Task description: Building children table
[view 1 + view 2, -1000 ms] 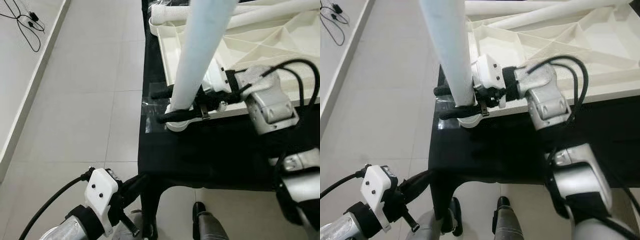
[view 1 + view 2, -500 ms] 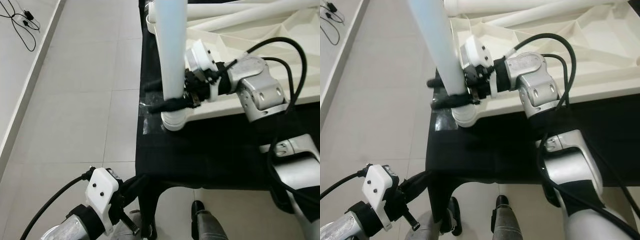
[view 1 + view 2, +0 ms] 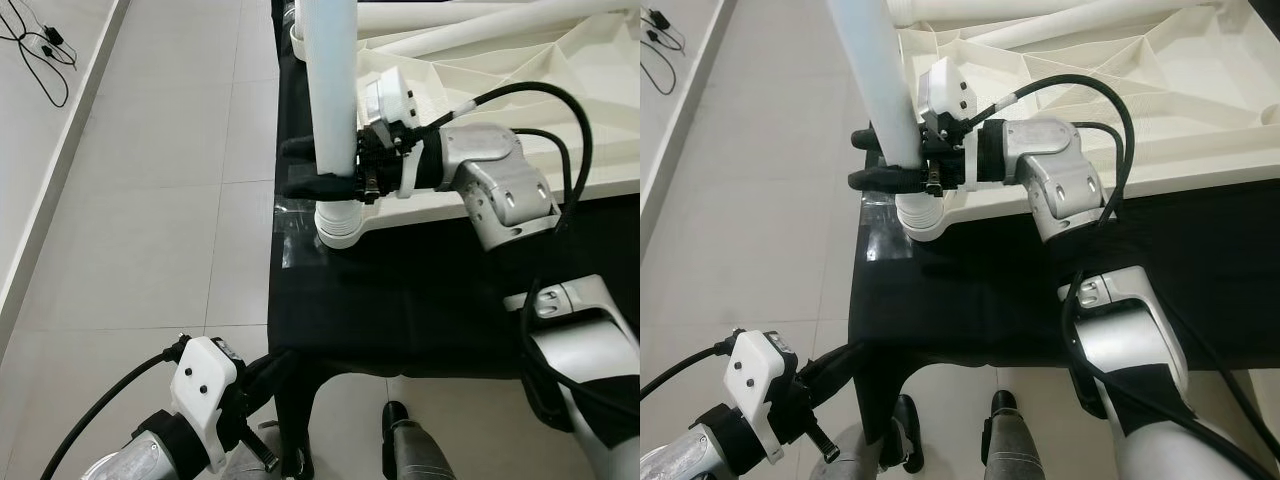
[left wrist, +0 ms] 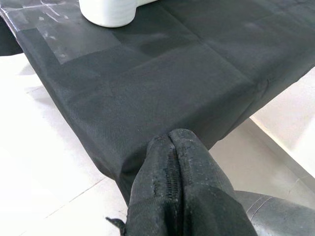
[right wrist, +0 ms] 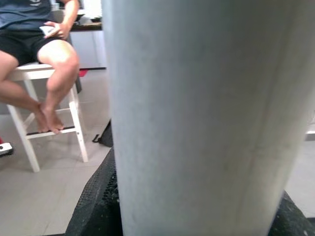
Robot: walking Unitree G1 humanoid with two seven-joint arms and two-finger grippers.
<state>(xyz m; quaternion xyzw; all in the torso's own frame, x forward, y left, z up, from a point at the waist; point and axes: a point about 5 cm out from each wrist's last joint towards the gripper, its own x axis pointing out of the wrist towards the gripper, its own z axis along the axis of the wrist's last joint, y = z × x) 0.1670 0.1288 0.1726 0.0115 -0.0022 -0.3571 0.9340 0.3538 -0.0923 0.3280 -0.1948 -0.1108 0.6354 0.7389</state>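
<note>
A white table leg [image 3: 330, 90] stands upright with its foot in the round corner socket [image 3: 340, 222] of the upside-down white tabletop [image 3: 520, 80]. My right gripper [image 3: 872, 160] is shut on the leg just above the socket, one black finger on each side. In the right wrist view the leg [image 5: 197, 113] stands close before the camera. My left gripper [image 3: 275, 365] hangs low by the front corner of the black-clothed table [image 3: 400, 310]. Its fingers [image 4: 172, 162] are pressed together on nothing.
More white legs [image 3: 450, 15] lie across the back of the tabletop. Tiled floor [image 3: 150, 200] stretches to the left, with a black cable [image 3: 45, 50] at its far side. A person [image 5: 44, 39] sits on a white stool [image 5: 29, 113] beyond the leg.
The right gripper has swung the leg from leaning right to standing upright over the socket, and the right arm has shifted left. The left arm has stayed put.
</note>
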